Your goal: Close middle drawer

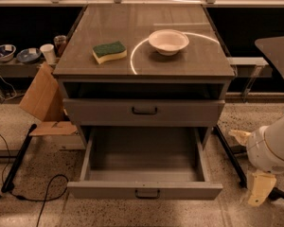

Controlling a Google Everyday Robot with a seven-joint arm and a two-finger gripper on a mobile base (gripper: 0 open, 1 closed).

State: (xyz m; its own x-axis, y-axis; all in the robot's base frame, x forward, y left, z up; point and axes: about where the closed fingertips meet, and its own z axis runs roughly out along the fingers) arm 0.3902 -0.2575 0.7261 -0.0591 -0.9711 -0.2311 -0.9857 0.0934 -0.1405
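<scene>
The middle drawer [145, 191] stands pulled far out at the bottom of the grey desk [189, 65], its low front panel with the small dark handle nearest the camera and its long shallow tray lying bare. Above it, the drawer with the taller front [189, 112] sits flush with the desk's frame, and over that is a dark open slot. On the desktop a green and yellow sponge [109, 52] lies left of a white bowl [168, 41], the two apart.

The gripper [259, 188] hangs low at the right edge of the view, under the white arm [274, 148], beside the pulled-out drawer's right front corner but apart from it. Its jaws stand wide open.

A piece of cardboard [40, 96] leans left of the desk, and a black cable [47, 197] trails over the speckled floor.
</scene>
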